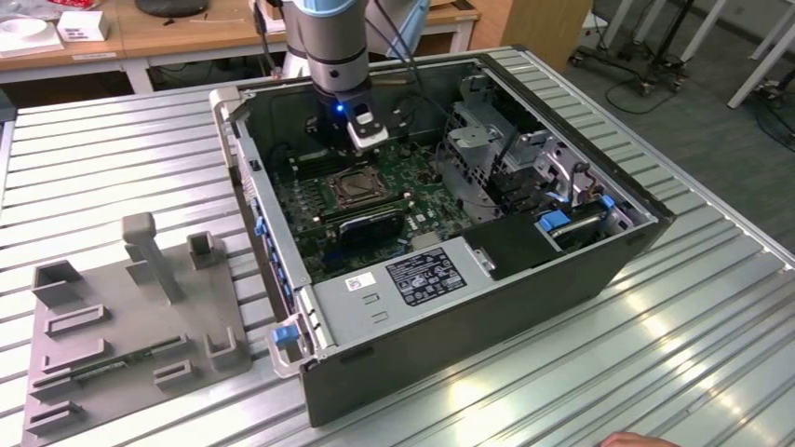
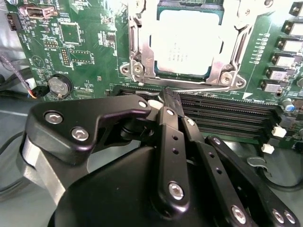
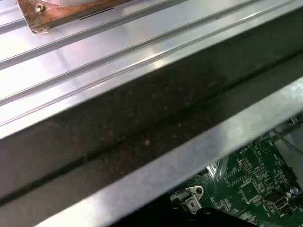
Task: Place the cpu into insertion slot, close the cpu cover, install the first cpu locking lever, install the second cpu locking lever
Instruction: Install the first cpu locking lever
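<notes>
Jaws: drawn together. The black fingertips of the gripper (image 2: 170, 97) meet right at a thin silvery wire lever (image 2: 208, 88); whether they pinch it cannot be told.
Hidden: the small square black insertion slot (image 1: 350, 190) lies under chip and plate. The gripper's body blocks the nearer part of the green motherboard (image 2: 94, 42). The plate's far edge is cut off in the second wrist view.
Chip: the flat square cpu with a silvery-tan metal top (image 2: 189, 45) sits in the slot, top facing up, edges square to the long black memory slots (image 2: 227, 113).
Cover: the thin silvery metal cpu cover (image 2: 140, 40) lies flat around the chip.
Lever axis: along the cover's edge, parallel to the memory slots, between them and the chip.
Surroundings: a dark open computer case (image 1: 497, 307) stands on a ribbed metal table (image 1: 695, 363).
</notes>
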`<act>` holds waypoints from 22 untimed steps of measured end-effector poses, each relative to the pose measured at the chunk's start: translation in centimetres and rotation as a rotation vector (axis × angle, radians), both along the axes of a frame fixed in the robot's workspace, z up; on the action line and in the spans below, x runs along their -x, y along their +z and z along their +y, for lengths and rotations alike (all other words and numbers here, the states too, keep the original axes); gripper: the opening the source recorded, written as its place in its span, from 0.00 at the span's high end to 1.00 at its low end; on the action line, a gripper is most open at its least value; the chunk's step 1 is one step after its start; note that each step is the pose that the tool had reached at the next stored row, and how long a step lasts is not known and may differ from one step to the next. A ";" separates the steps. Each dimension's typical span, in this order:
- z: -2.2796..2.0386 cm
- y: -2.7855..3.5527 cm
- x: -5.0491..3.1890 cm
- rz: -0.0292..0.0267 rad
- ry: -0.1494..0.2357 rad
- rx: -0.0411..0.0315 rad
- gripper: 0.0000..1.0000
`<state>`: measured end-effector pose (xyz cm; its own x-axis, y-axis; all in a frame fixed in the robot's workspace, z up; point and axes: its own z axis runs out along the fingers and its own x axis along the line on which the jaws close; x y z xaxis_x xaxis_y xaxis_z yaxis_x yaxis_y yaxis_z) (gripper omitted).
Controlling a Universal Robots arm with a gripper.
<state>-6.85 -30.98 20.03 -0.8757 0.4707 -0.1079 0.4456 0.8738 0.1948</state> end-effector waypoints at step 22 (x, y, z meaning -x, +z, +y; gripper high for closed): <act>0.00 -0.47 -0.31 0.0075 0.000 0.0091 0.89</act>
